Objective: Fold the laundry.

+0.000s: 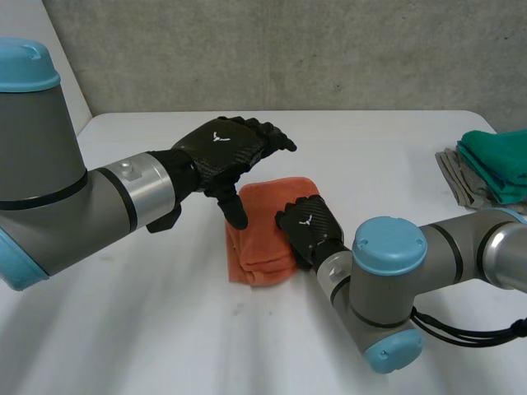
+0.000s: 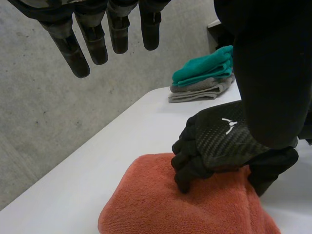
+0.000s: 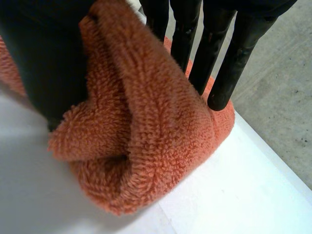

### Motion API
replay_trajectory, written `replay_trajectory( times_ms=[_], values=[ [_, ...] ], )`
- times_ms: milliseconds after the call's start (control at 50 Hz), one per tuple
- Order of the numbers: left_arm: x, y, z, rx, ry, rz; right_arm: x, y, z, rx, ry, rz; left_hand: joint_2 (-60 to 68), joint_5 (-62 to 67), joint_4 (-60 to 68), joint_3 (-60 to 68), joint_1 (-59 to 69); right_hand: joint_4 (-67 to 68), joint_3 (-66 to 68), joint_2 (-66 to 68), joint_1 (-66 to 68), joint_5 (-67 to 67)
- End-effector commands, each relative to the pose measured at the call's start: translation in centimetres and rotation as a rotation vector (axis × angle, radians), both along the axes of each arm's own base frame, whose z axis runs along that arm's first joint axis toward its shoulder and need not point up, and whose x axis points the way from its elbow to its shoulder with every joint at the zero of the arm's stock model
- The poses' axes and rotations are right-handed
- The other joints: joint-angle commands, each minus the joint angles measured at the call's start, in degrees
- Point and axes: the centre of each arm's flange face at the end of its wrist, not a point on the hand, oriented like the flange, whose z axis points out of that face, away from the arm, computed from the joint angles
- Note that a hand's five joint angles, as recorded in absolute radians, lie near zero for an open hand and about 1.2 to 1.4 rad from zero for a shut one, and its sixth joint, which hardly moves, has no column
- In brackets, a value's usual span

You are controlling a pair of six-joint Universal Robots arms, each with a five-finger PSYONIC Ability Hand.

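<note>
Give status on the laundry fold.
Done: teal cloth lies folded on grey cloth. In hand: orange towel, folded compact, pinched by the right hand; left hand hovers open above. Left: release it, probably set it beside them.

On the table (image 1: 165,329), a folded towel (image 1: 263,234) lies at the middle, the right hand (image 1: 309,226) on its right side and the left hand (image 1: 226,152) above its left. A stack of cloths (image 1: 486,173) lies far right.
</note>
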Motion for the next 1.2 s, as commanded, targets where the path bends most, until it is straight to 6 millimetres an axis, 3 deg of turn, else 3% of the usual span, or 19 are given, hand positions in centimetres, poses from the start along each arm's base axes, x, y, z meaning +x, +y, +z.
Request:
replay_trajectory(
  times_ms=[20,140,220,300,320,460,600,740,760,920,1000,1040,1120,1200],
  values=[
    [0.0,0.0,-0.1,0.003,-0.001,-0.002,0.4,-0.5,-0.3,-0.004,-0.003,0.005,1.41,0.46,1.30,1.08,0.95,23.43,23.09,23.09,30.89,27.40],
    [0.0,-0.1,0.0,0.002,0.000,0.001,0.7,-0.8,-0.4,-0.011,-0.004,0.018,1.41,0.46,1.30,1.08,0.95,39.19,38.86,38.86,46.65,43.17],
    [0.0,-0.1,0.0,0.002,0.000,0.001,0.5,-0.7,-0.2,-0.008,0.004,0.033,1.41,0.46,1.30,1.08,0.95,39.22,38.89,38.88,46.68,43.20],
    [0.0,0.0,-0.1,0.003,-0.001,0.000,-1.9,-2.8,0.1,-0.005,0.020,-0.031,1.41,0.46,1.30,1.08,0.95,39.22,38.89,38.88,46.68,43.20],
    [0.0,0.0,0.0,-0.001,0.001,0.000,-3.6,-4.3,0.7,-0.015,0.023,-0.073,1.41,0.46,1.30,1.08,0.95,39.22,38.89,38.88,46.68,43.20],
    [0.0,0.0,0.2,-0.007,0.004,0.000,-9.8,-8.9,2.5,-0.114,0.126,-0.051,1.41,0.46,1.30,1.08,0.95,39.22,38.89,38.88,46.68,43.20],
    [0.0,0.0,0.2,-0.003,0.003,0.000,-12.8,-11.9,3.9,-0.249,0.204,0.060,1.25,0.29,1.14,0.91,0.78,39.22,38.89,38.88,46.68,43.20],
    [0.1,0.2,0.5,-0.010,0.010,-0.006,-15.3,-17.5,10.1,-0.419,0.117,0.013,1.25,0.29,1.14,0.91,0.78,39.22,38.89,38.88,46.68,43.20],
    [0.1,0.2,0.6,-0.012,0.011,-0.007,-16.0,-18.7,11.9,-0.448,0.073,-0.011,1.25,0.29,1.14,0.91,0.78,39.22,38.89,38.88,46.68,43.20],
    [0.1,0.2,1.1,-0.031,0.023,-0.005,-20.3,-23.1,19.6,-0.588,-0.102,-0.116,1.08,0.12,0.97,0.74,0.61,39.22,38.89,38.88,46.68,43.20],
    [0.0,0.2,1.3,-0.038,0.026,-0.008,-22.4,-24.6,21.7,-0.660,-0.132,-0.144,1.08,0.12,0.97,0.74,0.61,39.22,38.89,38.88,46.68,43.20],
    [0.0,0.4,1.3,-0.036,0.029,-0.011,-23.4,-25.2,22.1,-0.681,-0.133,-0.155,1.08,0.12,0.97,0.74,0.61,39.22,38.89,38.88,46.68,43.20],
    [-0.4,0.7,1.4,-0.034,0.040,-0.021,-25.8,-26.7,20.9,-0.657,-0.124,-0.172,0.91,-0.05,0.80,0.58,0.44,39.22,38.89,38.88,46.68,43.20],
    [-1.0,1.2,1.6,-0.036,0.067,-0.041,-27.7,-27.6,17.7,-0.572,-0.107,-0.145,0.91,-0.05,0.80,0.58,0.44,39.22,38.89,38.88,46.68,43.20]
  ],
)
